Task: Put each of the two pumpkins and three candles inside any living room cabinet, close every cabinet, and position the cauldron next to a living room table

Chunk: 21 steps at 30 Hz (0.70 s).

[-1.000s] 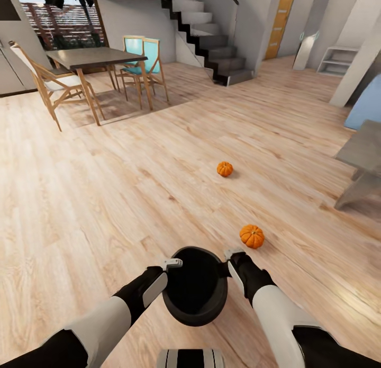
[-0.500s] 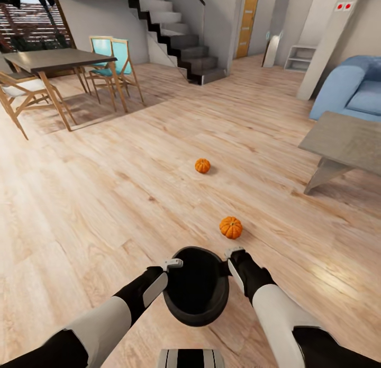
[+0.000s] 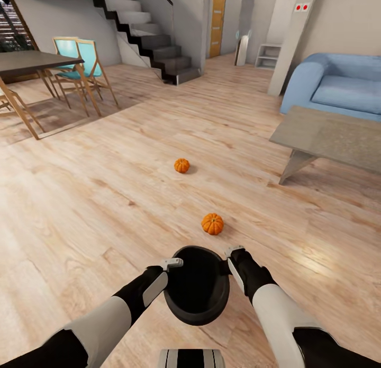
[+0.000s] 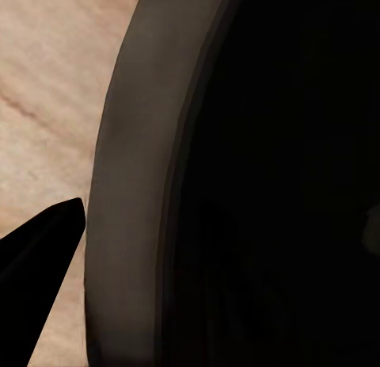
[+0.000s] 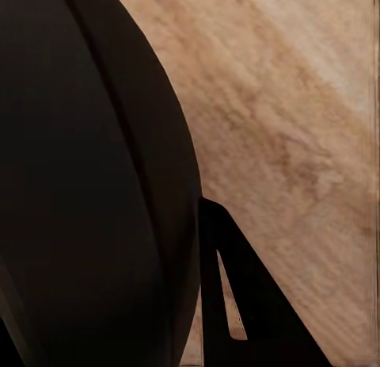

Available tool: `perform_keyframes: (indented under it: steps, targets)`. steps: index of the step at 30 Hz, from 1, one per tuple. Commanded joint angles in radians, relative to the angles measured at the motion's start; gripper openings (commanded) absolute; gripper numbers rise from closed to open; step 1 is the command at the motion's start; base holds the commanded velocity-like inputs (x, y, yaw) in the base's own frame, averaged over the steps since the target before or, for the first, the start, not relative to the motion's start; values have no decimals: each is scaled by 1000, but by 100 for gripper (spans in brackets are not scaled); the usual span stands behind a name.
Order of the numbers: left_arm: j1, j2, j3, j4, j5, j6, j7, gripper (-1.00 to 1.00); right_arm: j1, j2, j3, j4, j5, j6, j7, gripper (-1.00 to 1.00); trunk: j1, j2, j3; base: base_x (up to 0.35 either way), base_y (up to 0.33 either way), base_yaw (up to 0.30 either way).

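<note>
Black glossy round-bellied cauldron carried between both arms, mouth up, above wood plank floor. Left claw at its left rim, right claw at its right rim; whether either is clamped or merely pressing, cannot tell. Low grey slab coffee table lies ahead-right of cauldron, well apart; right arm nearer. Judgement: drive forward-right, set cauldron on floor just beside table. Nearer small orange pumpkin sits on floor just ahead of cauldron, farther orange pumpkin beyond it.
</note>
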Motion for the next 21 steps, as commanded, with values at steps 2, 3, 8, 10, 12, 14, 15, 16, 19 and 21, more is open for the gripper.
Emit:
perform_keyframes:
  steps: [2,3,8,10,12,14,15,16,19,21]
  targets:
    - [0,3,-7,4,-41,9,18,-100,-2,2,-43,0,-37,3,3,-100,0,0,-1,0,0,-273]
    - [0,3,-7,3,-41,9,18,-100,-2,2,-43,0,-37,3,3,-100,0,0,-1,0,0,-273]
    - [0,3,-7,4,-41,9,18,-100,-2,2,-43,1,-38,0,3,-100,0,0,-1,0,0,-274]
    - [0,3,-7,3,-41,9,18,-100,-2,2,-43,2,-38,-2,2,-100,0,0,-1,0,0,-274]
    - [0,3,-7,4,-40,9,18,-100,-2,2,-43,3,-38,-6,2,-100,0,0,-1,0,0,-274]
    - [0,3,-7,4,-40,10,18,-100,-2,2,-43,4,-38,-8,2,-100,0,0,-1,0,0,-273]
    - [0,3,-7,4,-40,9,18,-100,-2,2,-43,4,-38,-8,2,-100,0,0,-1,0,0,-273]
    - [0,3,-7,4,-40,9,18,-100,-2,2,-43,4,-39,-9,2,-100,0,0,-1,0,0,-273]
    - [0,3,-7,3,-40,9,18,-100,-2,2,-43,4,-39,-10,2,-100,0,0,-1,2,-2,-273]
    - [0,3,-7,3,-41,9,18,-100,-2,2,-43,4,-39,-10,2,-100,0,0,-1,42,-45,-273]
